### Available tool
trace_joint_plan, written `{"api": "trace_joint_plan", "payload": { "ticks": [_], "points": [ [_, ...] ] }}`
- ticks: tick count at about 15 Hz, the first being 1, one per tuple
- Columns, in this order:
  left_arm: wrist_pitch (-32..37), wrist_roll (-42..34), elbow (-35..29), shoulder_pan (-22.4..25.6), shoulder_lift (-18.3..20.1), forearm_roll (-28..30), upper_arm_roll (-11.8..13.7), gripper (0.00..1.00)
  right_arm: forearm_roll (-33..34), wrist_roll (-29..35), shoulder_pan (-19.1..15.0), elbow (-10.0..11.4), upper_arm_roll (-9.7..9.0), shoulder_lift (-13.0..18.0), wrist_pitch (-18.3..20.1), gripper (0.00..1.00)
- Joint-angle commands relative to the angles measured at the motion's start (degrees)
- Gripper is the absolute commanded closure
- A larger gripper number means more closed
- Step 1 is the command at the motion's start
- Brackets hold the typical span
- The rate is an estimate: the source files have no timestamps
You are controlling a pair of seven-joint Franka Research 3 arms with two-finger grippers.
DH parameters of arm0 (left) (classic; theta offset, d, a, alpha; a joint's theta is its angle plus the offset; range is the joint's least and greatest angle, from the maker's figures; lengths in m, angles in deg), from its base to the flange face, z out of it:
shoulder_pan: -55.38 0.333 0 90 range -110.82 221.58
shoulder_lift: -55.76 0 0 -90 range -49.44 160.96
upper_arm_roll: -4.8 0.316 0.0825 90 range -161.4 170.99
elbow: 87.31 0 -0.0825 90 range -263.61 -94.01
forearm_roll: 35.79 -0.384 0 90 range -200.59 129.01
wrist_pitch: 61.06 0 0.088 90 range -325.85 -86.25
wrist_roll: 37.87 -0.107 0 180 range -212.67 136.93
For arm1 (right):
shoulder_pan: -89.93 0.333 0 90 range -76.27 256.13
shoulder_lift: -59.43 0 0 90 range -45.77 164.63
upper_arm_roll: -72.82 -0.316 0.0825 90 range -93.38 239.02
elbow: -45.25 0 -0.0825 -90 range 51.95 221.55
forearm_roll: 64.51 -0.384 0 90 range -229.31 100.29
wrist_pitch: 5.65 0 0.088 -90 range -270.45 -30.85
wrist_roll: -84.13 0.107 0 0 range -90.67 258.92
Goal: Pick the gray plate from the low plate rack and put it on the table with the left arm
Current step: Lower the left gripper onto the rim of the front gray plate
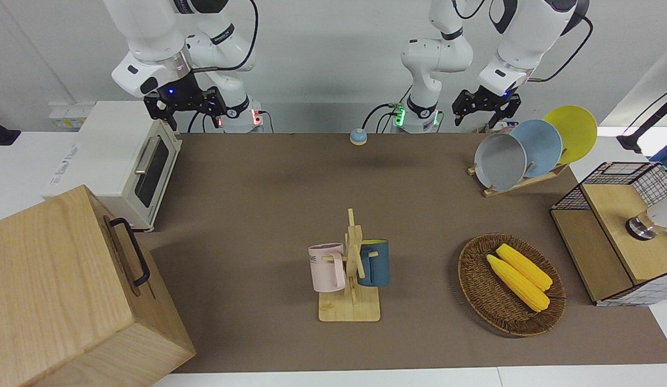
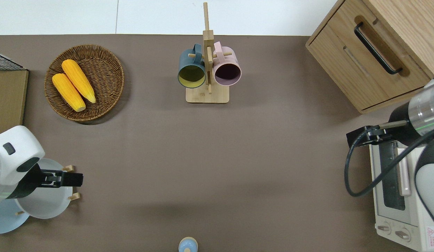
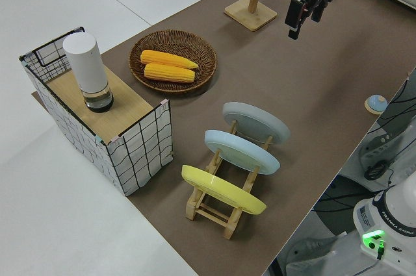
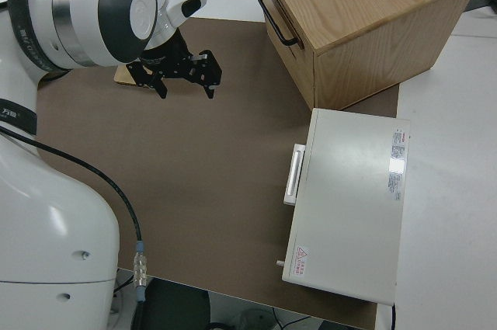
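1. Gray plate (image 1: 500, 162) leans in the low plate rack (image 3: 224, 201) at the left arm's end of the table (image 2: 217, 157), in the slot farthest from the yellow plate (image 1: 574, 130), with the light blue plate (image 1: 538, 145) between them.
2. Left gripper (image 2: 75, 179) hangs over the gray plate's rim, its fingers spread and holding nothing, clear of the plate.
3. Right gripper (image 4: 186, 81) is parked, fingers apart.
4. Wicker basket (image 2: 108, 75) with two corn cobs (image 2: 73, 85) sits farther from the robots than the rack.
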Motion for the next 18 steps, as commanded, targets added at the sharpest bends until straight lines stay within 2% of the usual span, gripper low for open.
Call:
{"api": "trace_joint_plan", "payload": {
  "ticks": [1,3,5,9,18],
  "points": [
    [-1.55,0.94,-2.52,1.54,1.50,-2.43,0.45,0.01,0.37,0.68,-1.32,-0.41,-1.21,0.12,0.62,0.017],
    [-1.55,0.77,-3.05,4.95,1.50,-4.19,0.45,0.01,0.37,0.68,-1.32,-0.41,-1.21,0.12,0.62,0.017],
    [-2.33,0.77,-4.54,6.37,2.28,-7.96,0.54,0.01,0.37,0.68,-1.32,-0.41,-1.13,0.20,0.62,0.017],
    [-8.30,0.24,-11.91,10.33,6.15,-11.31,0.71,0.01,0.37,0.68,-1.32,-0.41,-1.21,0.12,0.62,0.017],
    [-20.61,-0.29,-23.43,15.87,6.86,-17.28,0.72,0.01,0.37,0.68,-1.32,-0.41,-1.21,0.12,0.62,0.017]
  ]
}}
